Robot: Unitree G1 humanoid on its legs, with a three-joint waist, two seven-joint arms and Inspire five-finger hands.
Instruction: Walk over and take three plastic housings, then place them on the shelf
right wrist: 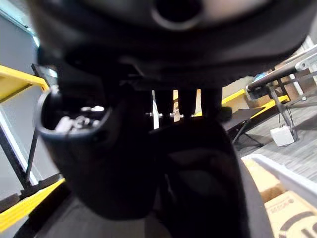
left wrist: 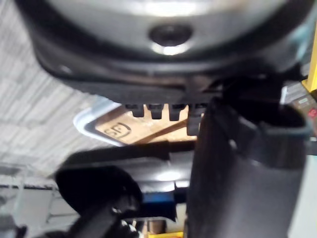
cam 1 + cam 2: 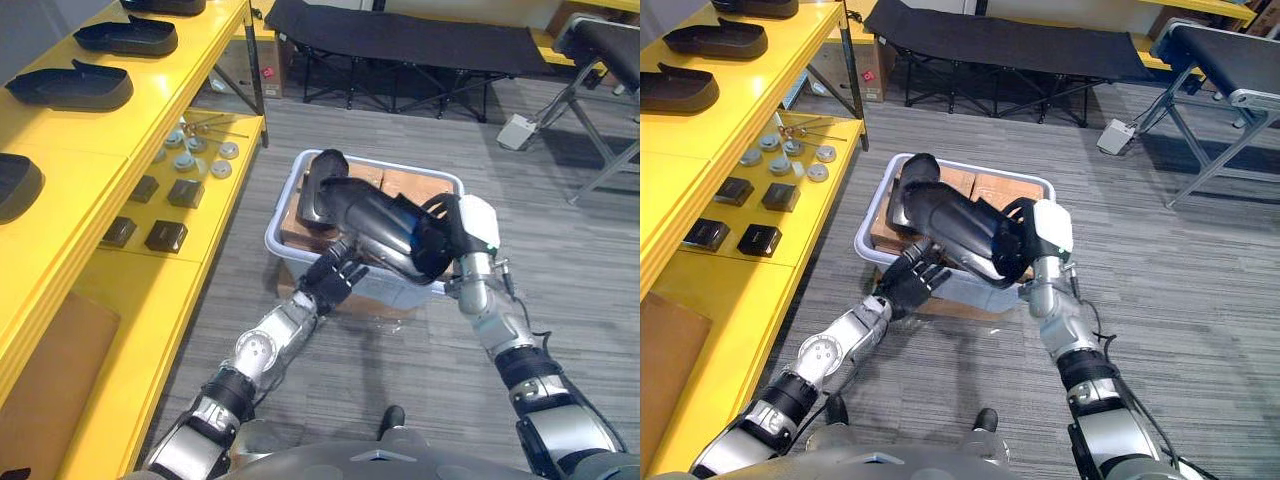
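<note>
Only the right hand carries one black plastic housing (image 3: 365, 218) in the left eye view, raised above the white bin (image 3: 290, 195) that has cardboard boxes (image 3: 415, 185) inside. The right hand (image 3: 445, 245) is clenched around its near end. The left hand (image 3: 332, 278) is open beside it, not yet holding it.

In the right eye view the yellow shelf (image 3: 750, 90) stands at the robot's left, with dark shells (image 3: 715, 38) on its top level. I think the housing should clear the bin rim first and then swing left, kept level. The grey floor (image 3: 1200, 300) at the right is free.
</note>
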